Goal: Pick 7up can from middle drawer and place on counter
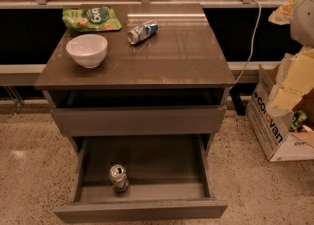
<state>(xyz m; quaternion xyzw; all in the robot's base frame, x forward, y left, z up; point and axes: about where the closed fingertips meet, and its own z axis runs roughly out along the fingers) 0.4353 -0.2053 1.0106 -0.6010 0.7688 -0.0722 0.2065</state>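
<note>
The 7up can (118, 178), green and white with a silver top, stands upright near the front of the middle drawer (142, 210), left of its centre. That drawer is pulled far out and has a dark floor. The glossy brown counter (171, 57) forms the cabinet's top above it. My gripper (287, 94) hangs at the far right edge of the view, a pale cream shape below the white arm. It is well to the right of the cabinet, higher than the upper drawer, and far from the can.
On the counter are a white bowl (87, 49), a green snack bag (91, 18) and a blue-and-silver can (142, 31) lying on its side. The upper drawer (140, 119) is slightly open. A cardboard box (274, 126) stands on the floor to the right.
</note>
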